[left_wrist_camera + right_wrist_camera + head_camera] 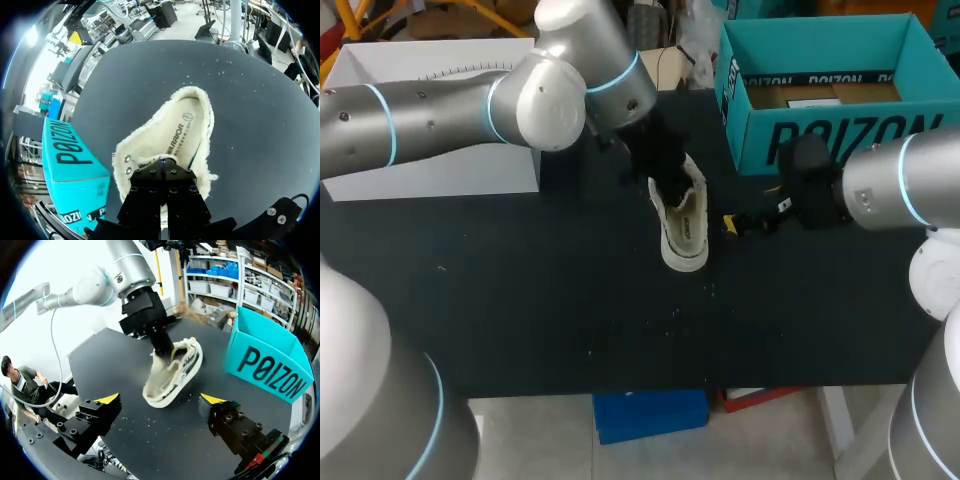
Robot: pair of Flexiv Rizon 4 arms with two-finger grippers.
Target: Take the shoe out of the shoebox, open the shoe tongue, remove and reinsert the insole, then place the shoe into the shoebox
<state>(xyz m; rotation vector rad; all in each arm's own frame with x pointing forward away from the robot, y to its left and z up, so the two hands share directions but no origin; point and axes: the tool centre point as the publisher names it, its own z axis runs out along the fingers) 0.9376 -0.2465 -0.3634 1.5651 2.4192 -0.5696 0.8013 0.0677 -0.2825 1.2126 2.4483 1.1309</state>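
The shoe point(686, 235) sits on the desk point(520, 300), out of the box point(820, 135). The left gripper point(668, 188) is buried in its opening, jaws hidden, can't tell. The right gripper point(161, 399) hovers beside it, jaws wide.

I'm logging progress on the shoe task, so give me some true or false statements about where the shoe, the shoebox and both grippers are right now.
The shoe lies inside the shoebox. False: it rests on the table, outside it.
The left gripper reaches into the shoe's opening. True.
The right gripper is shut on the shoe. False: it is open, apart from the shoe.
The shoebox is open on top. True.
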